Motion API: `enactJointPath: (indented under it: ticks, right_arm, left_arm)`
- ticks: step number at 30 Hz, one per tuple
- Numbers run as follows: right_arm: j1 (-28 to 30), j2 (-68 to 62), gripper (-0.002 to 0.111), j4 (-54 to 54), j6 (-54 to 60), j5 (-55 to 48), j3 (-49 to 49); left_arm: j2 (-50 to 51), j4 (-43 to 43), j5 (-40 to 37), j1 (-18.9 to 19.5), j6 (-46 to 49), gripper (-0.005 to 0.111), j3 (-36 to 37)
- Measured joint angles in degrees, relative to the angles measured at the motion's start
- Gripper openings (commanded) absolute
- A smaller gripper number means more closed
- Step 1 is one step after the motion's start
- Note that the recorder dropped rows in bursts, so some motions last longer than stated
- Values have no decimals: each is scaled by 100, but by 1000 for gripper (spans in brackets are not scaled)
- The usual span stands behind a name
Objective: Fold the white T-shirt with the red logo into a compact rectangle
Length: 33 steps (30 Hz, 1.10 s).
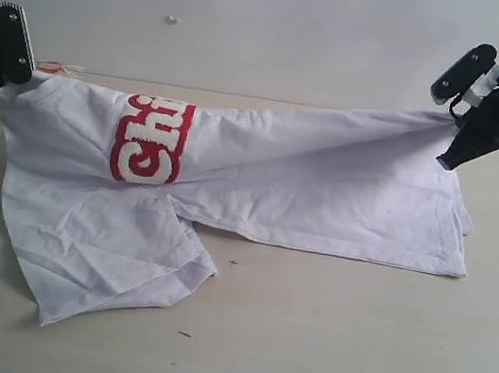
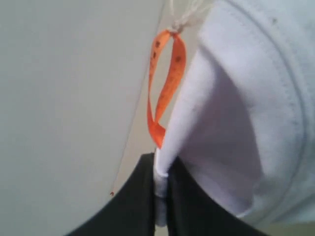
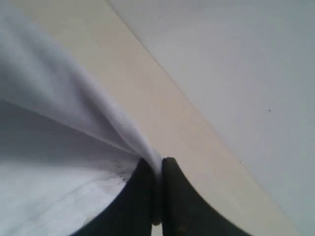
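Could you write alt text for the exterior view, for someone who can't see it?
The left gripper and right gripper pinch opposite ends of a white T-shirt, holding one edge above a pale table. Its red logo shows only partly.

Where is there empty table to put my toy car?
The big bare table patch lies in front of the white T-shirt, right of its sleeve. It is crowded between the left pincer and right pincer, where both hold the shirt stretched.

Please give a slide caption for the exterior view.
Left gripper and right gripper hold the white T-shirt stretched over the table, red logo visible.
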<state>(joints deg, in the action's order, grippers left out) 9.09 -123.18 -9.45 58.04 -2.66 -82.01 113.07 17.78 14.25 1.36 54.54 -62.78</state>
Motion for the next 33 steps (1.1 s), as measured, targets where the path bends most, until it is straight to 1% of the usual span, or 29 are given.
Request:
enactJointPath:
  ticks: [1, 2, 3, 4, 6, 7, 8, 9, 10, 12, 14, 16, 18, 19, 23, 26, 29, 33]
  right_arm:
    - [0, -62, 16, 0, 0, 114, 0]
    - [0, -144, 23, 0, 0, 301, 0]
    - [0, -175, 35, -54, 0, 390, 0]
    - [0, -186, 43, -327, 0, 555, 0]
    - [0, -186, 54, -819, -40, 663, -75]
    - [0, -186, 58, -1128, -70, 685, -135]
    - [0, -186, 60, -1471, -104, 700, -203]
    - [0, -186, 59, -2140, -152, 630, -343]
    - [0, -186, 59, -2515, -181, 526, -428]
    - [35, -186, 57, -3169, -255, 266, -583]
    - [61, -190, 46, -3745, -391, -23, -739]
    - [74, -190, 25, -3975, -534, -453, -856]
    - [84, -190, 5, -3957, -630, -879, -937]
    - [84, -190, 0, -3896, -657, -1073, -971]
    - [84, -190, 4, -3650, -923, -1494, -981]
    - [84, -190, 11, -3482, -1104, -1586, -981]
    - [84, -190, 13, -3412, -1164, -1624, -981]
    - [84, -190, 13, -3402, -1276, -1777, -984]
  left_arm:
    - [70, -36, 176, 10, -86, 3, 0]
    - [148, -47, 465, 10, -300, 6, 0]
    - [195, -57, 621, 10, -434, 16, 0]
    - [216, -52, 838, 10, -683, 26, 0]
    - [227, -80, 951, 10, -1092, 46, 0]
    - [227, -90, 977, 10, -1275, 60, 0]
    - [227, -102, 977, 10, -1548, 84, 0]
    - [227, -197, 1004, 10, -2122, 95, 0]
    - [227, -278, 1020, 10, -2431, 104, 0]
    - [227, -496, 1020, 24, -2834, 105, 0]
    - [227, -756, 941, 24, -3049, 105, 0]
    - [227, -920, 800, 24, -3137, 105, -11]
    - [241, -1044, 727, 24, -3172, 105, -11]
    - [241, -1083, 724, 24, -3198, 105, -11]
    - [149, -1126, 714, 24, -3209, 105, -11]
    - [-73, -1126, 727, 24, -3425, 105, -11]
    - [-246, -1089, 665, 34, -4112, 105, -34]
    - [-287, -662, 28, 57, -5254, 105, -201]
